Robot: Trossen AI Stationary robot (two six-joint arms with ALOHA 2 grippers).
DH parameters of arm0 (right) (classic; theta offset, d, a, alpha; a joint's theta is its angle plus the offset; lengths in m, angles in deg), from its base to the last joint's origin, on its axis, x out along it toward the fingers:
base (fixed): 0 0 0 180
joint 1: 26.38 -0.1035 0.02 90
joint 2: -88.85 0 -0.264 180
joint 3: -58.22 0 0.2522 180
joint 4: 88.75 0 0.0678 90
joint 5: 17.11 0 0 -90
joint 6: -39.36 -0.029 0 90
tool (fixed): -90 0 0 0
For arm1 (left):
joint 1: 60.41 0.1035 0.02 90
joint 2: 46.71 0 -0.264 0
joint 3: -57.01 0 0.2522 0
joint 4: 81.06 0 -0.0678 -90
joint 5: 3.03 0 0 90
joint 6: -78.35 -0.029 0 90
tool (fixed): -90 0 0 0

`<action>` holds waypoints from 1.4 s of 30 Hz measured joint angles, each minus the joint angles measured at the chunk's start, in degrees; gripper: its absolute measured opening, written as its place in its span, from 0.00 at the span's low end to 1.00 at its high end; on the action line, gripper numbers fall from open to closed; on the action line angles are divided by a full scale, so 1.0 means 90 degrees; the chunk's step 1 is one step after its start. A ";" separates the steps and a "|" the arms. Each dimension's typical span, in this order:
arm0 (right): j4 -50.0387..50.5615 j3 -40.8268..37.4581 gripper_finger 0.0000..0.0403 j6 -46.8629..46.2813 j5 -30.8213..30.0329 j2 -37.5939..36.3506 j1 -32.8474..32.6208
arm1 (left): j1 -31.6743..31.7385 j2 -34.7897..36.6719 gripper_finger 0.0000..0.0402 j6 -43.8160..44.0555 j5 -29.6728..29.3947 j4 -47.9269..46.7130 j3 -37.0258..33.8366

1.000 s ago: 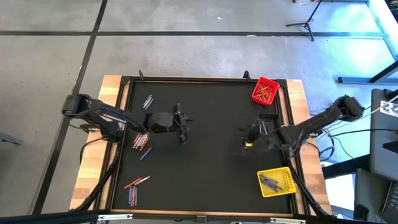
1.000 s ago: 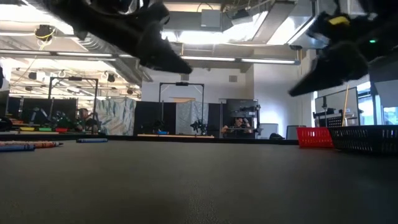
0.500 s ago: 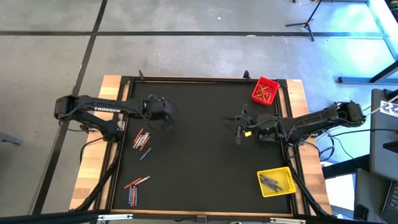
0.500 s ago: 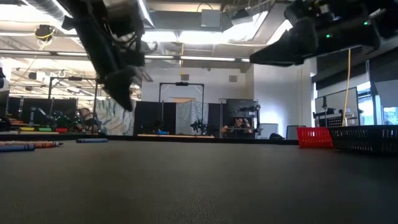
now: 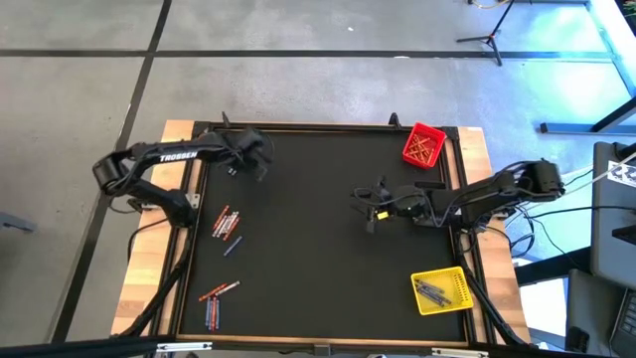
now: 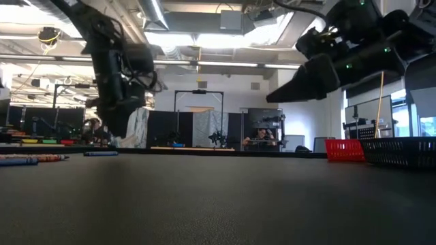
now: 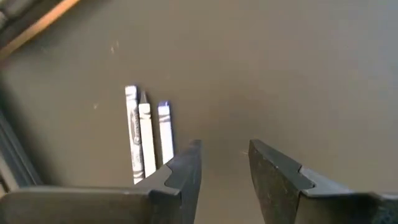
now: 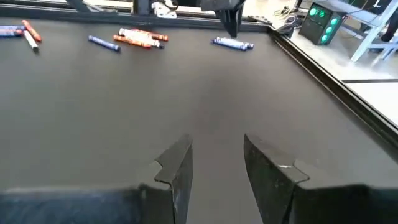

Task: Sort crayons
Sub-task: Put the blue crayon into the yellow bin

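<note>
Three crayons (image 7: 148, 138) lie side by side on the mat near its far left corner, just ahead of my left gripper (image 7: 224, 163), whose jaws stand spread and empty above them. More crayons (image 5: 226, 224) sit in a loose bunch further down the left side, and another few (image 5: 216, 300) near the front edge. The red bin (image 5: 423, 145) and the yellow bin (image 5: 441, 290) on the right already hold some.

I judge this the approach to a pick. Next I must lower the left gripper over one crayon and close on it alone. My right gripper (image 8: 213, 163) hangs mid-table, jaws apart, holding nothing.
</note>
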State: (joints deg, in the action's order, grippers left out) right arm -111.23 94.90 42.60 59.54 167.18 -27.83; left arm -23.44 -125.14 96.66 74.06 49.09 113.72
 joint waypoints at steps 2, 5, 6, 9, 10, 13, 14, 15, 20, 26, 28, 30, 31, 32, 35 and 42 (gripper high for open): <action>-0.0190 0.0000 0.35 0.0034 -0.0005 0.0085 0.0000 | 0.0186 -0.0154 0.31 -0.0075 0.0080 -0.0001 -0.0001; -0.0197 0.0000 0.35 0.0160 -0.0004 0.0118 0.0000 | 0.0375 -0.0387 0.31 -0.0097 0.0068 -0.0018 -0.0001; -0.0173 0.0000 0.35 0.0169 -0.0004 0.0118 0.0000 | 0.0426 -0.0456 0.31 -0.0117 0.0059 -0.0014 -0.0001; -0.0171 0.0000 0.35 0.0171 -0.0004 0.0118 0.0000 | 0.0553 -0.0647 0.31 -0.0259 -0.0003 -0.0015 -0.0001; -0.0165 0.0000 0.35 0.0171 -0.0004 0.0118 0.0000 | 0.0590 -0.0703 0.31 -0.0263 -0.0054 -0.0013 -0.0001; -0.0159 0.0002 0.35 0.0171 -0.0004 0.0118 0.0000 | 0.0688 -0.0835 0.31 -0.0268 -0.0141 -0.0004 -0.0001; -0.0159 0.0002 0.35 0.0171 -0.0004 0.0118 0.0000 | 0.0721 -0.0872 0.31 -0.0268 -0.0145 0.0017 -0.0001; -0.0159 0.0002 0.35 0.0171 -0.0004 0.0118 0.0000 | 0.0745 -0.0919 0.31 -0.0270 -0.0141 0.0042 -0.0001; -0.0157 0.0002 0.35 0.0171 -0.0004 0.0118 0.0000 | 0.0783 -0.1136 0.31 -0.0430 -0.0116 0.0111 -0.0001; -0.0154 0.0002 0.35 0.0171 0.0012 0.0118 0.0000 | 0.0868 -0.1288 0.31 -0.0565 0.0209 0.0178 0.0023; -0.0156 0.0002 0.35 0.0171 0.0055 0.0118 0.0000 | 0.0869 -0.1292 0.29 -0.0650 0.0287 0.0181 0.0021; -0.0154 0.0002 0.35 0.0171 0.0057 0.0118 0.0000 | 0.0865 -0.1294 0.25 -0.0709 0.0322 0.0178 0.0021; -0.0156 0.0002 0.35 0.0171 0.0057 0.0118 0.0000 | 0.0867 -0.1296 0.23 -0.0720 0.0357 0.0180 0.0021; -0.0154 0.0002 0.35 0.0171 0.0057 0.0118 0.0000 | 0.0865 -0.1296 0.20 -0.0722 0.0376 0.0181 0.0019; -0.0154 0.0002 0.35 0.0171 0.0057 0.0118 0.0000 | 0.0862 -0.1299 0.12 -0.0728 0.0438 0.0181 0.0016; -0.0154 0.0005 0.35 0.0171 0.0062 0.0118 0.0000 | 0.0854 -0.1226 0.01 -0.0720 0.0454 0.0174 0.0008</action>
State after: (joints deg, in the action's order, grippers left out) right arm -112.62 94.94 44.13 60.10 168.25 -27.83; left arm -15.75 -136.18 90.18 78.15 50.65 113.79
